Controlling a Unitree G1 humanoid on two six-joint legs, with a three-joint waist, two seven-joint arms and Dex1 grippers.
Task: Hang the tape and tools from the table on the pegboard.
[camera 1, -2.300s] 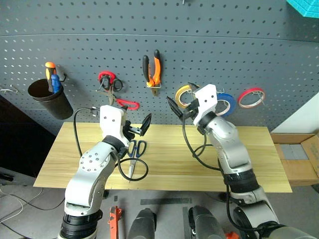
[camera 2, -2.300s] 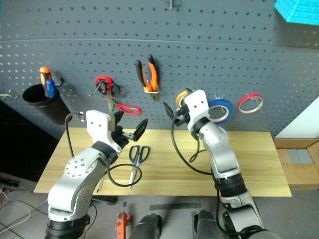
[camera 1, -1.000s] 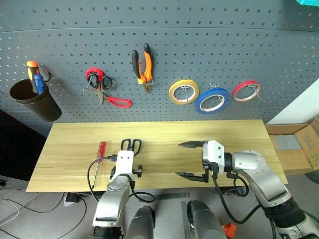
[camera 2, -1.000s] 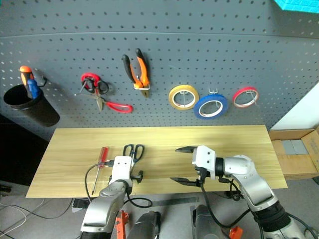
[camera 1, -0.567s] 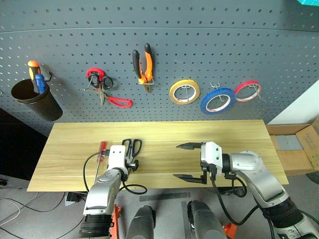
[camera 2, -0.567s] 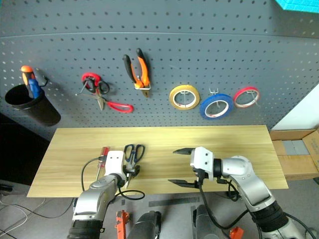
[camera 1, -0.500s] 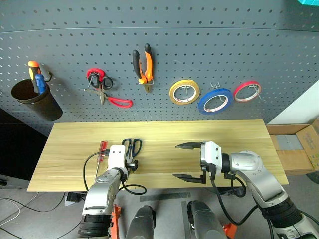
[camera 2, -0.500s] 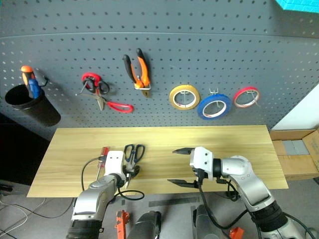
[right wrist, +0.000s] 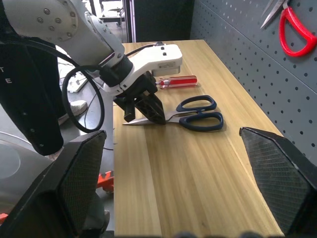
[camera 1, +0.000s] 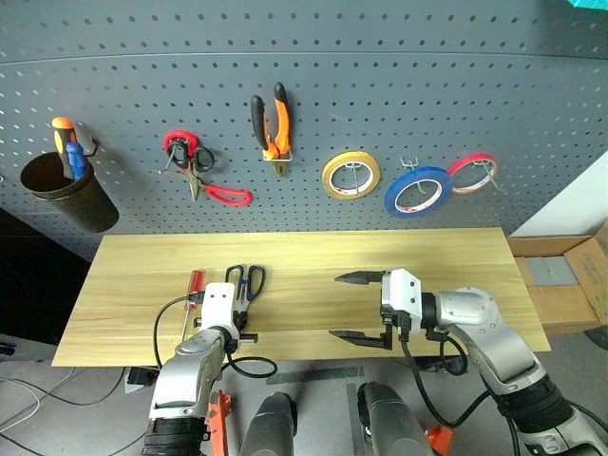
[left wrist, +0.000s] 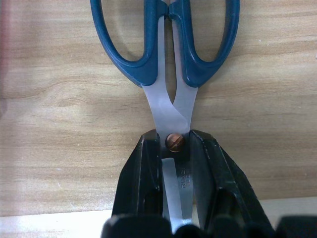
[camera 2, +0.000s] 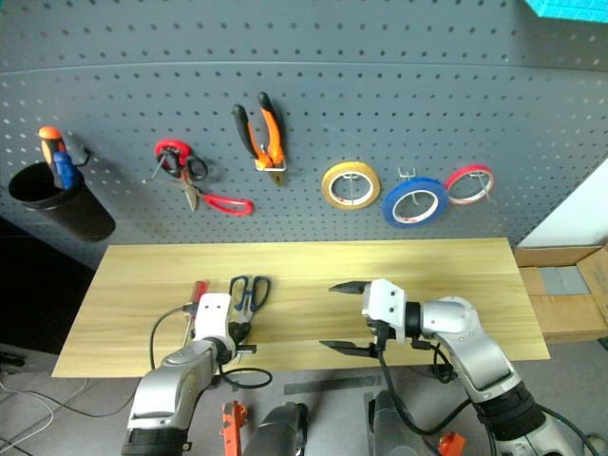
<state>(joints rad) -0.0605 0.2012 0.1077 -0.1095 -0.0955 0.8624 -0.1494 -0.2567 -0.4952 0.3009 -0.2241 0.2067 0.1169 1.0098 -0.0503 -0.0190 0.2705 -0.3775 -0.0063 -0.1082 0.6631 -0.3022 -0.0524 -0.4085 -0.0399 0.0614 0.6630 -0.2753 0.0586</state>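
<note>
The blue-handled scissors (left wrist: 163, 49) lie flat on the wooden table (camera 1: 456, 256), left of its middle. My left gripper (left wrist: 173, 141) is shut on their blades at the pivot screw, also in the right wrist view (right wrist: 148, 111). The red-handled screwdriver (camera 1: 193, 285) lies just left of the scissors (camera 1: 244, 280). My right gripper (camera 1: 347, 306) hovers open over the table's middle, pointing left, with nothing in it. On the pegboard (camera 1: 427, 85) hang the blue tape (camera 1: 418, 190) and the orange-and-black pliers (camera 1: 271, 123).
A black cup (camera 1: 66, 185) with orange-and-blue screwdrivers hangs at the far left of the board. Red-handled scissors (camera 1: 195, 166), a yellow roll (camera 1: 351, 175) and a red roll (camera 1: 472, 174) hang there too. Cardboard boxes (camera 1: 570, 285) stand past the table's right end.
Both arms have come down from the pegboard to the table. The left gripper has moved onto the scissors and closed on their blades. The right gripper has kept still over the last second.
</note>
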